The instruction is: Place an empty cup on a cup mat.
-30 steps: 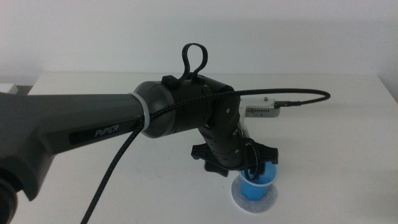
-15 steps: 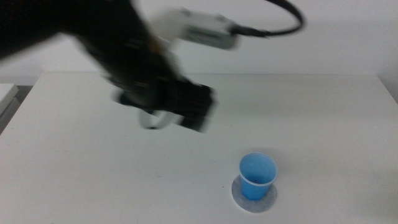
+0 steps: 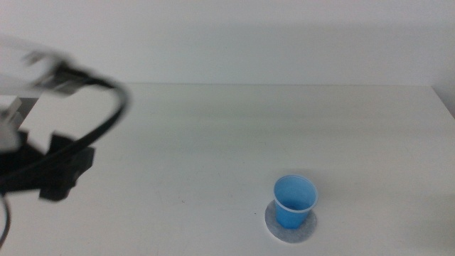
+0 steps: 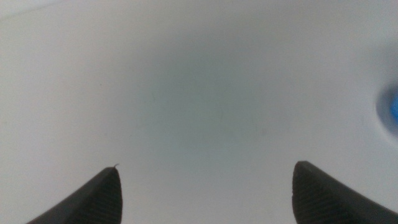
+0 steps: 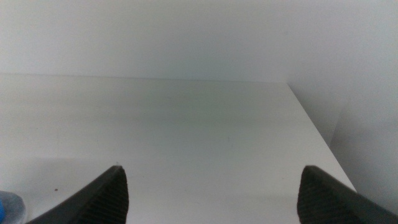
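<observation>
Now upright cup (image 3: pixel 294 200) on cup mat (image 3: pixel 289 227), left gripper (image 4: pixel 205 186) seemingly well apart.

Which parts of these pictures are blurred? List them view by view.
Middle view: the left arm's end effector at the picture's left side is smeared by motion blur, while the cup on the cup mat is fairly sharp. Left wrist view: the cup is only a soft blue smudge at the edge. Right wrist view: the table looks soft, evenly lit.

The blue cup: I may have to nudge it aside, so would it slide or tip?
The blue cup looks like an empty, thin disposable, probably very light. It tapers to a narrow base on the cup mat, so a push near the rim likely tips it.
</observation>
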Tool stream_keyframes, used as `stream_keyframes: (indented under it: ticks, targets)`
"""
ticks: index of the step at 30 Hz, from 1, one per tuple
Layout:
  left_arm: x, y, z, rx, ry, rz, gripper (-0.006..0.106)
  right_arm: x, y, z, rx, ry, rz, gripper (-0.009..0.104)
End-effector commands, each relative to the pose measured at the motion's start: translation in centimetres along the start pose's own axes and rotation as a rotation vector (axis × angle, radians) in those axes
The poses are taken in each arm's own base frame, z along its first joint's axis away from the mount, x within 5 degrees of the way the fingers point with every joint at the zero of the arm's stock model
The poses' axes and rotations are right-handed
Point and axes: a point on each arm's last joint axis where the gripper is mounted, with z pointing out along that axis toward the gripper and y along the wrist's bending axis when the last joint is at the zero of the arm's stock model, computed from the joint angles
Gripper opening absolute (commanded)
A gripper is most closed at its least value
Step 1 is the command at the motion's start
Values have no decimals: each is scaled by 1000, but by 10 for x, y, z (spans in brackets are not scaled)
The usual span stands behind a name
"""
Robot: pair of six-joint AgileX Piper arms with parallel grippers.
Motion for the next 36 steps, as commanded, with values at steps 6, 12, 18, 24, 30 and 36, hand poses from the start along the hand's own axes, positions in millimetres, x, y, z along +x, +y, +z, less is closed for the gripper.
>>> stream_keyframes:
  ticks: [6, 12, 18, 24, 30, 36]
  targets:
    - [87, 21, 33, 52, -393, -251, 94, 0, 0, 0, -1, -9, -10, 93]
    - [152, 26, 51, -3, -650, -324, 94, 0, 0, 0, -1, -9, -10, 93]
    - [171, 27, 47, -65, -654, -309, 94, 0, 0, 0, -1, -9, -10, 93]
    - [172, 27, 41, -82, -702, -264, 94, 0, 0, 0, -1, -9, -10, 93]
    - [172, 27, 41, -97, -701, -221, 94, 0, 0, 0, -1, -9, -10, 93]
    - [175, 22, 44, -66, -651, -174, 94, 0, 0, 0, -1, -9, -10, 93]
